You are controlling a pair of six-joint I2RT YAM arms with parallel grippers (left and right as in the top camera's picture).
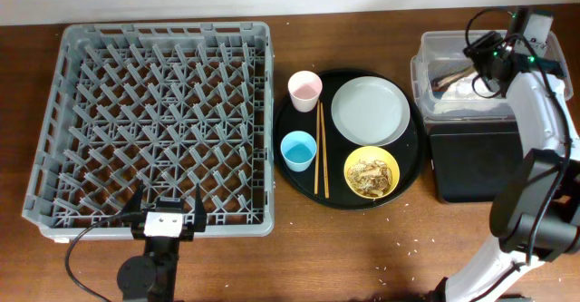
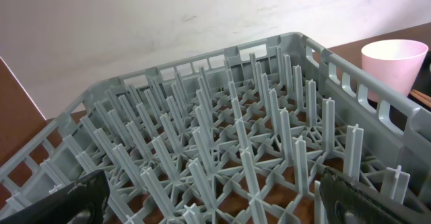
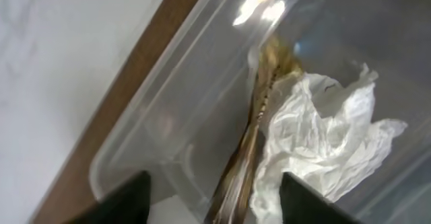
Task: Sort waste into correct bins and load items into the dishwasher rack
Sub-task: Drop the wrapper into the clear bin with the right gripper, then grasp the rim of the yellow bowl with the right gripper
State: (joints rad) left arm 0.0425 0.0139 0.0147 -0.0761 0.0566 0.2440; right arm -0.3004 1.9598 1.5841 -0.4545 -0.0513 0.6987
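The rack [image 1: 159, 112] fills the 9 o'clock side of the table [image 1: 362, 248]. The left gripper [image 1: 165, 202] hangs over the rack's 6 o'clock edge, fingers [image 2: 67, 200] spread wide with nothing between them; its wrist view looks across the pegs to the pink cup [image 2: 394, 62] beyond the rack's wall

A round tray [image 1: 299, 180] sits at the table's centre, just beside the rack. On it the pink cup is at 11 o'clock, the blue cup [image 1: 297, 150] at 8 o'clock, the plate [image 1: 370, 110] at 1 o'clock and the bowl [image 1: 350, 161] at 5 o'clock, with scraps [image 1: 370, 175] inside it. The chopsticks [image 1: 320, 148] lie side by side, running from 12 to 6 between the cups and the plate

The tub [image 1: 444, 39] stands at the table's 2 o'clock, with the flat tray [image 1: 471, 166] touching its 6 o'clock side. The right gripper [image 1: 476, 66] hovers over the tub, fingers [image 3: 128, 200] parted and gripping nothing. Its wrist view shows the napkin [image 3: 323, 143] crumpled in the tub, and the wrapper [image 3: 259, 116] lying against it, along the tub's wall
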